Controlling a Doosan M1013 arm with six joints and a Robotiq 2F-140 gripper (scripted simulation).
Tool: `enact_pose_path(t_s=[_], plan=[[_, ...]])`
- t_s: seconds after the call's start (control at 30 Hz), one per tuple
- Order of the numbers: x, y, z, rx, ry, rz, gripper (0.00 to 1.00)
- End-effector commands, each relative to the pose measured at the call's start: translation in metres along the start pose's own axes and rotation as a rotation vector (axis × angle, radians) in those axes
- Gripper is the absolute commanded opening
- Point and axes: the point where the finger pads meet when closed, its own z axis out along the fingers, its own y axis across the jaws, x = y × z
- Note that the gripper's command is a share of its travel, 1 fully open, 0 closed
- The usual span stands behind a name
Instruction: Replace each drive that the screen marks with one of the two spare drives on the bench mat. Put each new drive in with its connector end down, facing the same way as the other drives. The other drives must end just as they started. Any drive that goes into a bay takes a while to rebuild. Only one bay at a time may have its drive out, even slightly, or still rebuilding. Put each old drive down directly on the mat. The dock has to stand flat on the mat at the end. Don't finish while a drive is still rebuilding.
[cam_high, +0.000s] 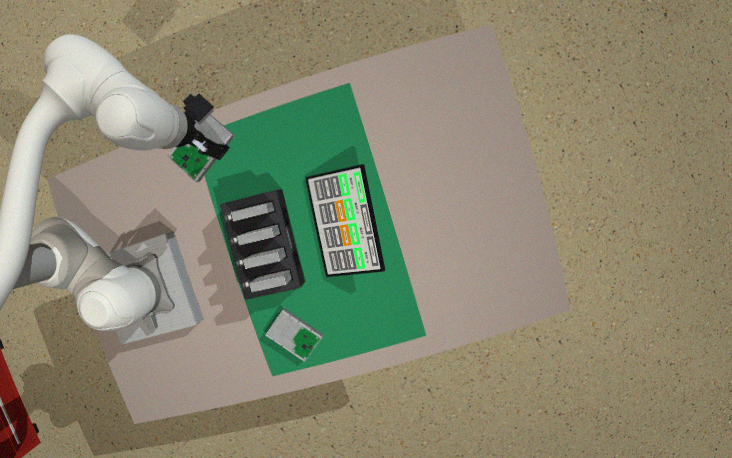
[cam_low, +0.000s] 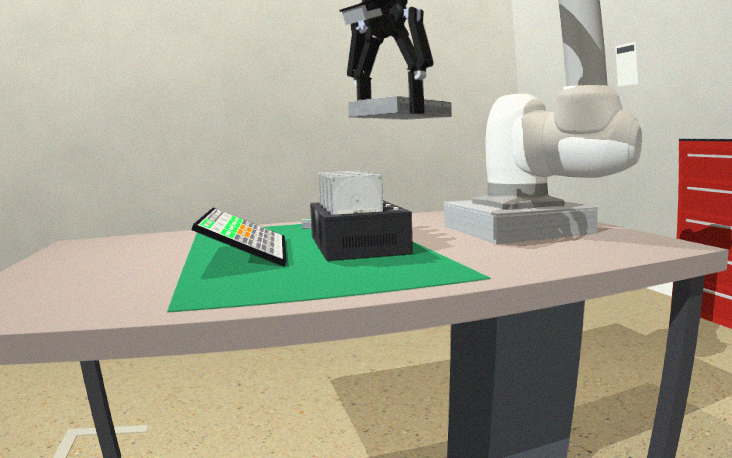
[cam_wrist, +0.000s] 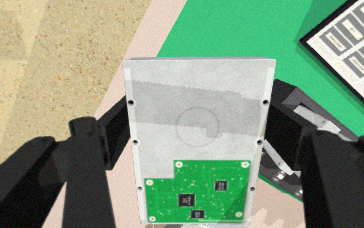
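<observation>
My gripper (cam_high: 202, 142) (cam_low: 389, 101) (cam_wrist: 195, 109) is shut on a drive (cam_high: 192, 160) (cam_low: 372, 108) (cam_wrist: 200, 90) by its long sides. It holds it roughly level, board side up, high above the table near the mat's corner. The black dock (cam_high: 292, 237) (cam_low: 334, 237) stands on the green mat (cam_high: 302, 129) (cam_low: 242, 291) with four drives upright, one in each bay; the end one (cam_high: 268, 281) (cam_low: 356, 195) is nearest the exterior camera. Another drive (cam_high: 283, 328) lies flat on the mat past the other end. The screen (cam_high: 345, 221) (cam_low: 240, 233) shows orange cells in its second and third rows.
The tilted screen stands on the mat beside the dock. The arm's base block (cam_high: 186, 291) (cam_low: 539, 226) is on the table (cam_high: 458, 162) (cam_low: 107, 280), on the dock's other side. A red cabinet (cam_low: 701, 183) stands beyond the table.
</observation>
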Motion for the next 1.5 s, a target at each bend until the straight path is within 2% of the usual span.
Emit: enact_pose_path(t_s=[0.0, 0.37, 1.07, 1.47], plan=[[0.0003, -0.0001, -0.0006, 0.000, 0.001, 0.007, 0.10], [0.0003, -0.0001, -0.0006, 0.000, 0.001, 0.062, 0.10], [0.0003, -0.0001, -0.0006, 0.000, 0.001, 0.473, 0.10], [0.0003, -0.0001, -0.0006, 0.000, 0.001, 0.504, 0.10]])
